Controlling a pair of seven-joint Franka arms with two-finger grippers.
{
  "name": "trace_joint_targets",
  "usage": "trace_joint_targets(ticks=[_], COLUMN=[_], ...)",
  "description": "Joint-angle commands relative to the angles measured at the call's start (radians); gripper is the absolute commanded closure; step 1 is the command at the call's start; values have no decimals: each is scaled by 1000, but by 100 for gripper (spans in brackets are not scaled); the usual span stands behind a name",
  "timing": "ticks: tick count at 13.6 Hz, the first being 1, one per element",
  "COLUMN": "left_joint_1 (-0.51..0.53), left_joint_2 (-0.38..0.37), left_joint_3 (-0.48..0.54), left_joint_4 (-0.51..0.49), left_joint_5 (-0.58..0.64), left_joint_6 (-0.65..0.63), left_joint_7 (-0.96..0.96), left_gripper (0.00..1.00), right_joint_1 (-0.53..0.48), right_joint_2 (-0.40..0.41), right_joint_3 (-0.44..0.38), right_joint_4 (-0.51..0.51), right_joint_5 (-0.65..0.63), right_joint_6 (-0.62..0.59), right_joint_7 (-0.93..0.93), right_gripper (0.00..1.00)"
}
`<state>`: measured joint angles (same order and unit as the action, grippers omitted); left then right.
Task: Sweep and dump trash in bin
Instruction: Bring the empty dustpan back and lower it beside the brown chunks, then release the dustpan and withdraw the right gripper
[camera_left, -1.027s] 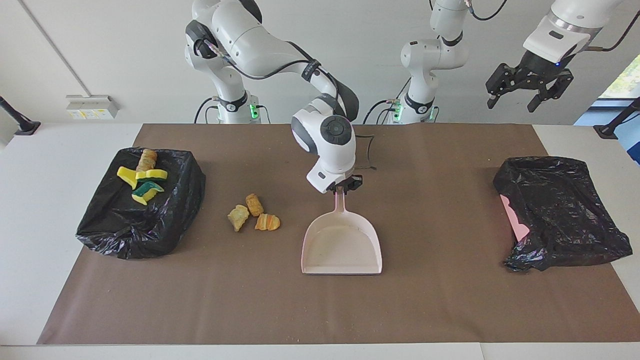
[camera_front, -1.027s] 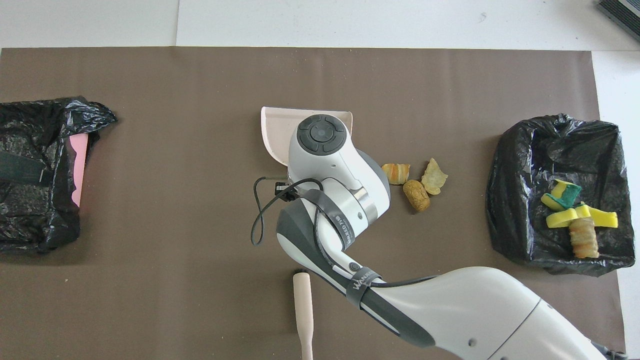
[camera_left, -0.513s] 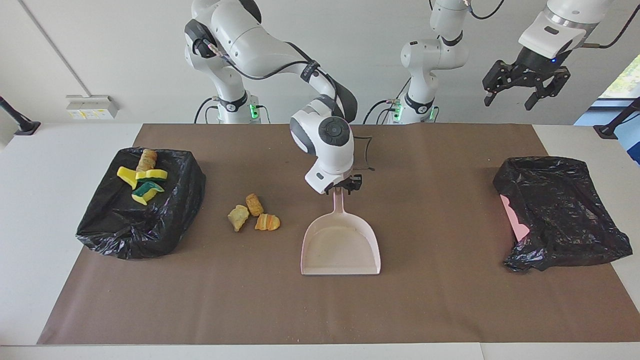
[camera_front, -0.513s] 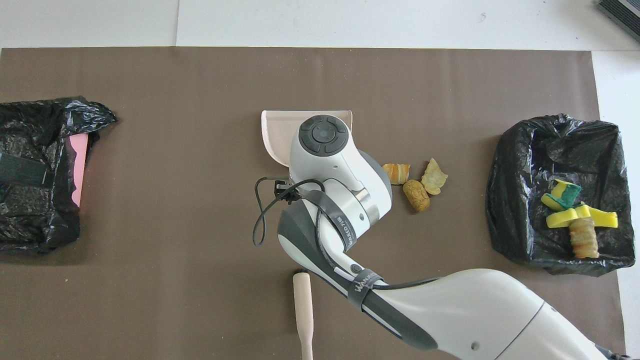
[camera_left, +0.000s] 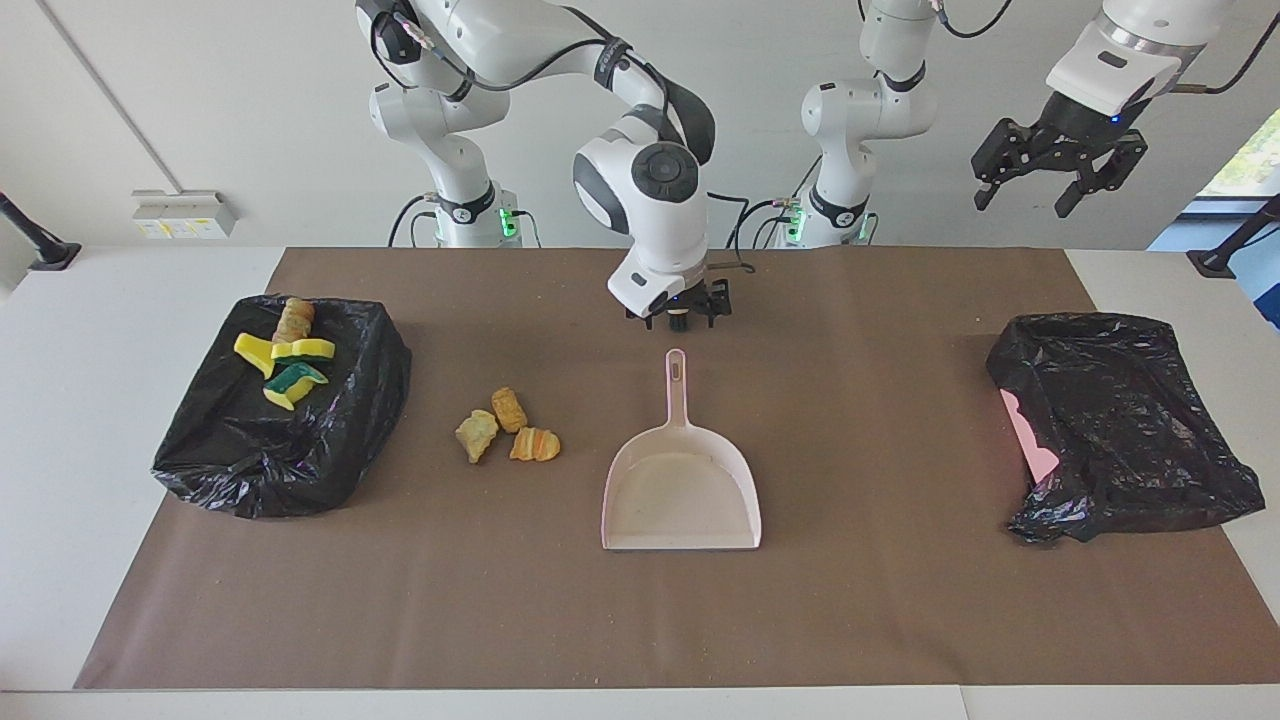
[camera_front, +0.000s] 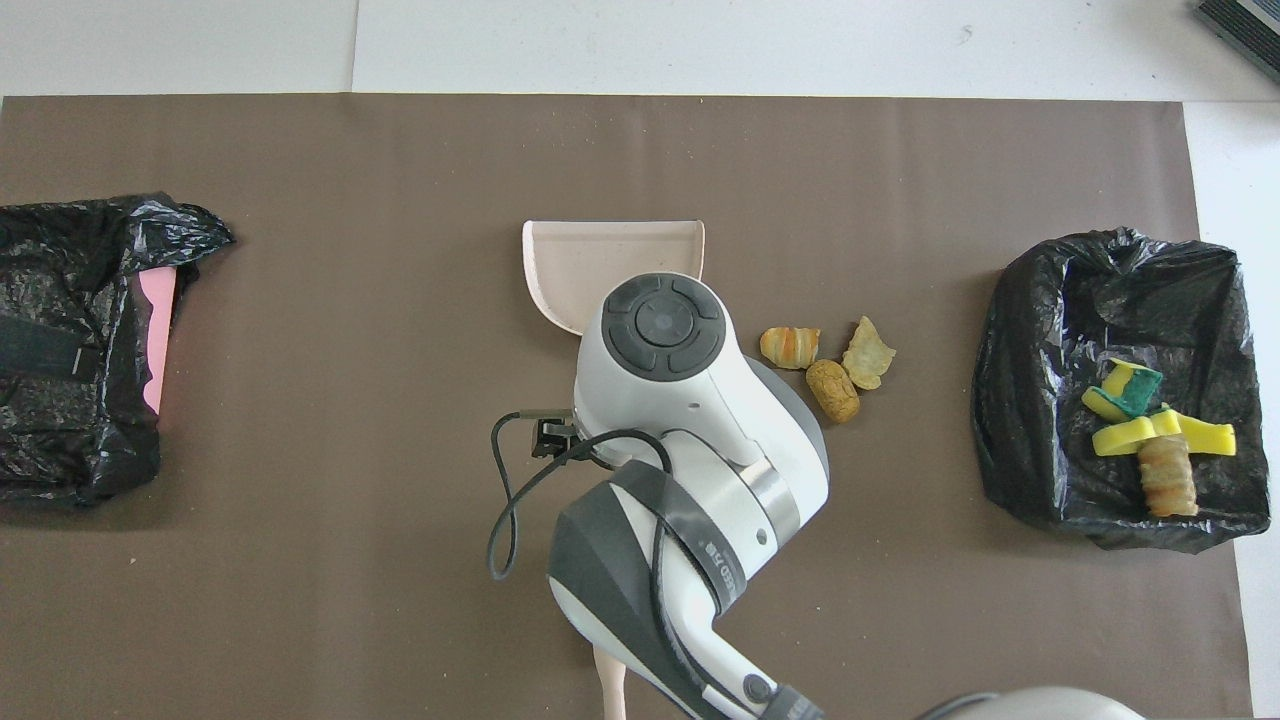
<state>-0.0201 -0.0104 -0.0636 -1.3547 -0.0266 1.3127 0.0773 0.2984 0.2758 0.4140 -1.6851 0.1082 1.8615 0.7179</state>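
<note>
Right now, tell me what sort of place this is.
Most likely a robotics lab set up for a cleaning trial: two white robot arms stand at a table covered with brown paper, with a dustpan, food scraps and bag-lined bins laid out on it.

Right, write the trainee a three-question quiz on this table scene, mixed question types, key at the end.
1. True or false: the right gripper grips the pale pink plastic dustpan.
2. How many tan bread lumps lie loose on the brown mat?
3. The yellow sponge chunks lie: A) in the dustpan, B) on the black-bagged bin at the right arm's end, C) under the left gripper.

Key: 1 false; 2 three; 3 B.
</note>
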Motion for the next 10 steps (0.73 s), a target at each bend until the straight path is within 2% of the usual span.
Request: trace_joint_targets(ticks=[1,4,6,8,10], left_joint_1=[11,-1,-7,-47,-98], left_joint_2=[-22,-25,-37,-37,-23], left_joint_3=[-7,-13,-24,-33,-38], left_joint_4=[-18,-23,-64,-99,-153], left_joint_5=[-7,-12,-16,-16,-16], left_joint_6=[-24,-6,72,114,190], left_joint_7=[1,-1,-1,1,1], left_gripper=[0,0,0,0,0], right_joint_1=[31,126,189,225,269], right_joint_2=[-180,-343,-462,-532,-538], right_joint_3=[0,0,0,0,0], right_joint_4=[-220,-446,-609,-691,-743], right_joint_5=[77,151,232,264,295], right_joint_6=[33,118,207,208,238], right_joint_7=[-24,-21,-23,-28,-25], right_gripper=[0,0,0,0,0])
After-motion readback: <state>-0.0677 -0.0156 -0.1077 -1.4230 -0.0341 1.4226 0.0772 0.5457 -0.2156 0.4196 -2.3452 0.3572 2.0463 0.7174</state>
